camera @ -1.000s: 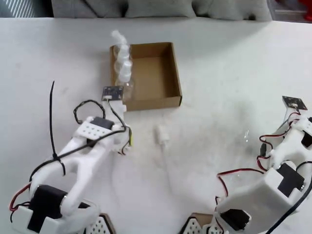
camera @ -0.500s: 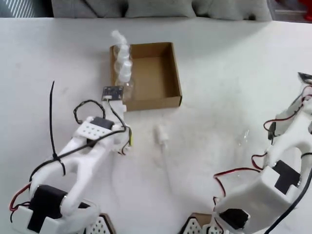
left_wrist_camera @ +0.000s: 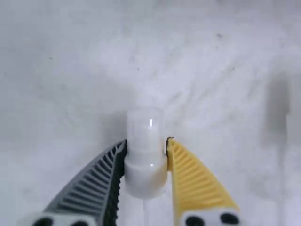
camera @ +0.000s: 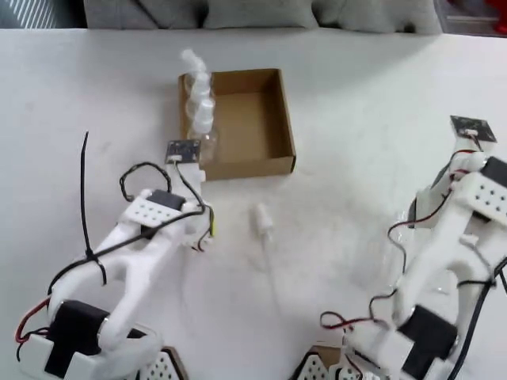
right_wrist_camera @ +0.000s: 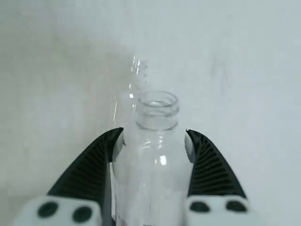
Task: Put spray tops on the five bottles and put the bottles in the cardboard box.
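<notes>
bottles (camera: 202,103) line cardboard box (camera: 249,168) left wall, rest open, spray top (camera: 263,219) between arms

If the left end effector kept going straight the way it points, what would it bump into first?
Probably the bare table: the left end effector, shut on a spray top, faces white tabletop with nothing else ahead. Depth is unclear.

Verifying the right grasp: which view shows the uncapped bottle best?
Right wrist view: the bottle sits in the right gripper, open neck plain. High view: the right arm hides most of it. Left wrist view: the spray top instead.
</notes>
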